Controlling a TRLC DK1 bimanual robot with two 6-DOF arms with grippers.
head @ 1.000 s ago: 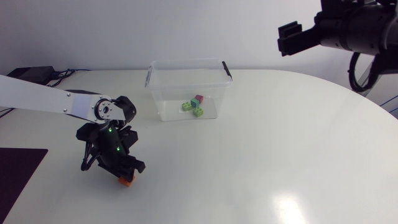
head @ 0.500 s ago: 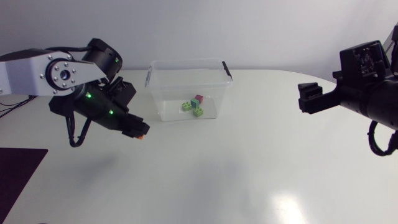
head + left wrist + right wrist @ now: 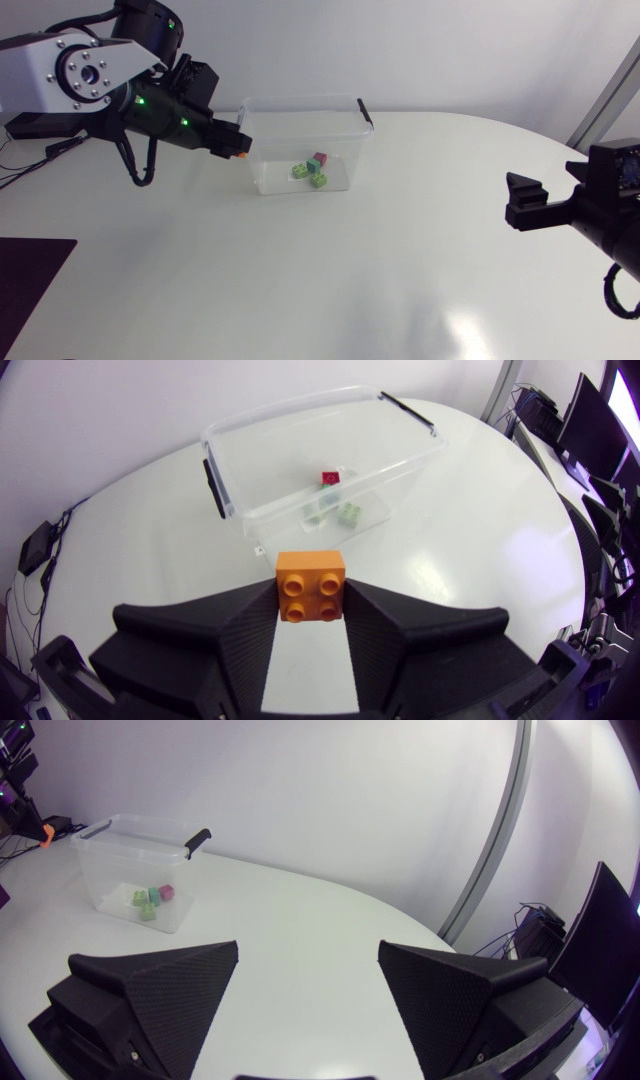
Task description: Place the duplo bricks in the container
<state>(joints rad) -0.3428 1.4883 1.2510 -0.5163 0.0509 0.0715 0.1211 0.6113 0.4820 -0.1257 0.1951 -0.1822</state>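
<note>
White glossy tabletop [image 3: 350, 260], rounded far edge, with light glare on the near right part. A dark rectangular patch [image 3: 30, 275] sits at the near left corner; can't tell whether it's a mat. Plain pale wall behind.

Clear plastic container [image 3: 270, 160] stands upright, lid off, toward the far middle of the tabletop. It has a black handle [image 3: 366, 111] at the right end and another black handle [image 3: 240, 122] at the left end. A small cluster lies on the floor of the container: lime green brick [image 3: 299, 172], second lime green brick [image 3: 319, 181], red-pink brick [image 3: 320, 158], and a teal brick [image 3: 312, 165] between them, all touching or nearly so.

Orange duplo brick [image 3: 311, 586] is a 2x2 with four round studs facing the left wrist camera, a bright, even orange. The left jaws pinch it from two sides at the tips. In the head view the orange brick [image 3: 240, 153] is raised off the tabletop, right at the container's left end by the handle, not inside. From the left wrist the container [image 3: 300, 490] is ahead of the jaws.

Left arm [image 3: 80, 75] comes in from the left, with green lights on the wrist. Right arm [image 3: 600, 210] is raised at the right side, well apart from the container. The right jaws are spread wide with nothing between them, and the container [image 3: 120, 870] is far ahead of them.
</note>
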